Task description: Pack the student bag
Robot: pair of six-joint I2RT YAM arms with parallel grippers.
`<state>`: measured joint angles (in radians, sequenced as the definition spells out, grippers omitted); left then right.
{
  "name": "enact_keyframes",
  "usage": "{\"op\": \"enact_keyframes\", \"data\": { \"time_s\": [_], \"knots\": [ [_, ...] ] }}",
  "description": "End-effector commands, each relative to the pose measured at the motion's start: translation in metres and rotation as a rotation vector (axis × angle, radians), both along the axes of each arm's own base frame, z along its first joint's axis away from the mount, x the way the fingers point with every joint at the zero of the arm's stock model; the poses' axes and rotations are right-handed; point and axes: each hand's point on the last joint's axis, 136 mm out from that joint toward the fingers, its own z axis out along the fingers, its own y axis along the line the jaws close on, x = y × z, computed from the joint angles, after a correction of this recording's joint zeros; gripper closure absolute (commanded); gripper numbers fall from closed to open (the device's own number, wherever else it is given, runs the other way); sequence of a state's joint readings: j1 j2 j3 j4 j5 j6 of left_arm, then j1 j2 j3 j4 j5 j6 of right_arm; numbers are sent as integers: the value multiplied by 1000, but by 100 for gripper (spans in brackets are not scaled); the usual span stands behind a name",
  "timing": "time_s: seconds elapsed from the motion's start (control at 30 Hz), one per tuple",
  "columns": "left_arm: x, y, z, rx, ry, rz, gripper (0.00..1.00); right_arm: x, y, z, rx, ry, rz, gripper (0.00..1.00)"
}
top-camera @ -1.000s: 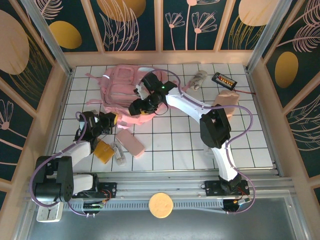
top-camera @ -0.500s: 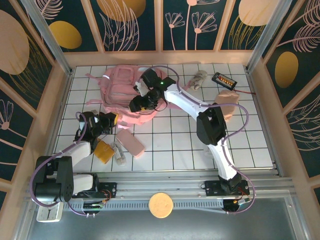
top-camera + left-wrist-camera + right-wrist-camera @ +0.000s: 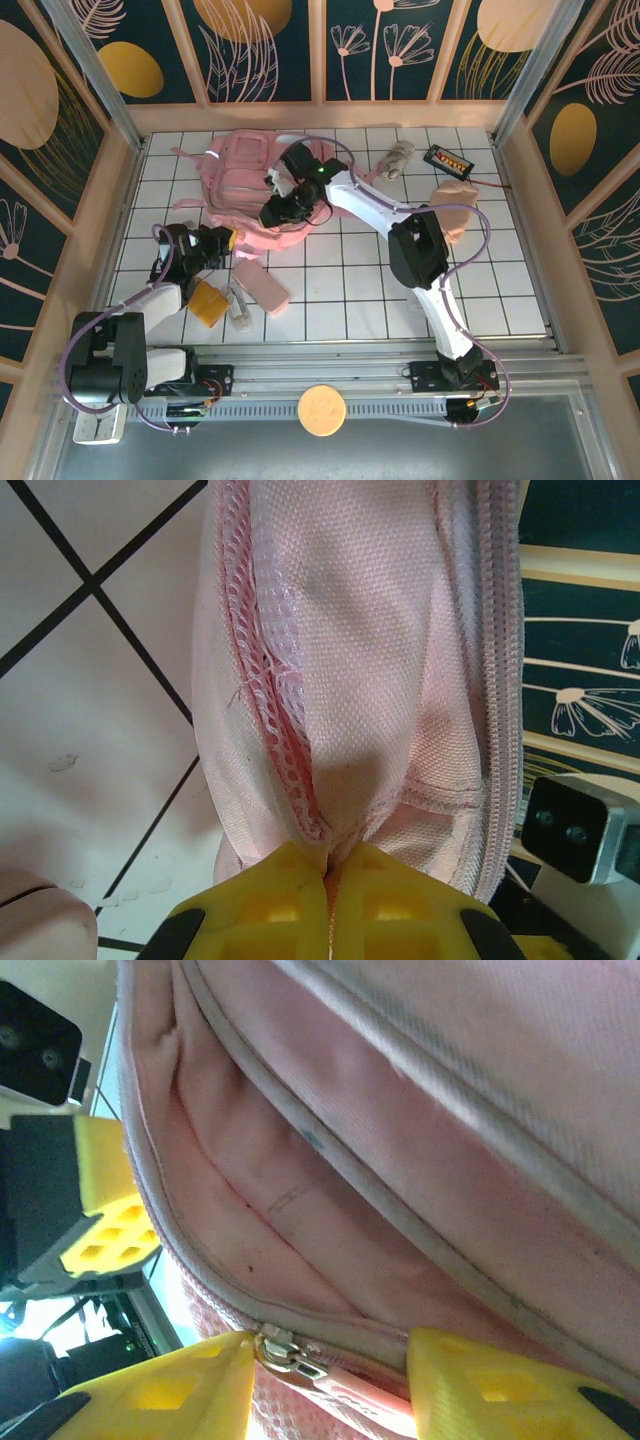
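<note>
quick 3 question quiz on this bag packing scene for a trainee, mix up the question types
1. True or false: the left gripper is shut on the fabric of the bag.
2. What sits between the fingers of the right gripper?
A. a strap
B. the zip pull
C. nothing but air
3. Fill in: the pencil case is not in the bag; it lies on the ____.

Key
1. True
2. B
3. table
</note>
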<state>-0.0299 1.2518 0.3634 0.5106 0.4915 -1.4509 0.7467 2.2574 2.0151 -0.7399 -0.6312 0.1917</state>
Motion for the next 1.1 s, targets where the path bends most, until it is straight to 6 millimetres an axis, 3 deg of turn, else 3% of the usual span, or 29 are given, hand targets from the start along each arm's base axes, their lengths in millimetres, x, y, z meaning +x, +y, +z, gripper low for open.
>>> {"op": "enact_keyframes", "data": {
  "time_s": [0.0, 0.17, 0.3, 0.47, 0.57, 0.63, 0.73, 0.93, 1.07],
  "knots": [
    [4, -4, 21, -15, -83, -31, 100, -18, -5, 18, 26, -6, 29, 55],
    [3, -5, 22, -16, -83, -31, 100, -22, -7, 13, 14, -2, 32, 56],
    [2, -4, 22, -14, -83, -26, 100, -22, -6, 12, 12, -6, 31, 65],
    [0, -3, 22, -10, -83, -25, 100, -19, -4, 13, 12, -22, 29, 90],
    [-1, -2, 21, -6, -80, -20, 100, -17, -6, 15, 1, -38, 27, 100],
    [-2, -1, 19, 0, -75, -15, 100, -17, -11, 15, -21, -43, 21, 100],
    [-4, 4, 17, 19, -63, 11, 100, -18, -29, 11, -77, -44, -1, 100],
    [-7, 16, 12, 21, -47, 69, 100, -20, -109, -26, -291, -8, -80, 100],
    [-6, 21, 11, 22, -46, 78, 100, -10, -147, -39, -395, -46, -111, 100]
  ]
}}
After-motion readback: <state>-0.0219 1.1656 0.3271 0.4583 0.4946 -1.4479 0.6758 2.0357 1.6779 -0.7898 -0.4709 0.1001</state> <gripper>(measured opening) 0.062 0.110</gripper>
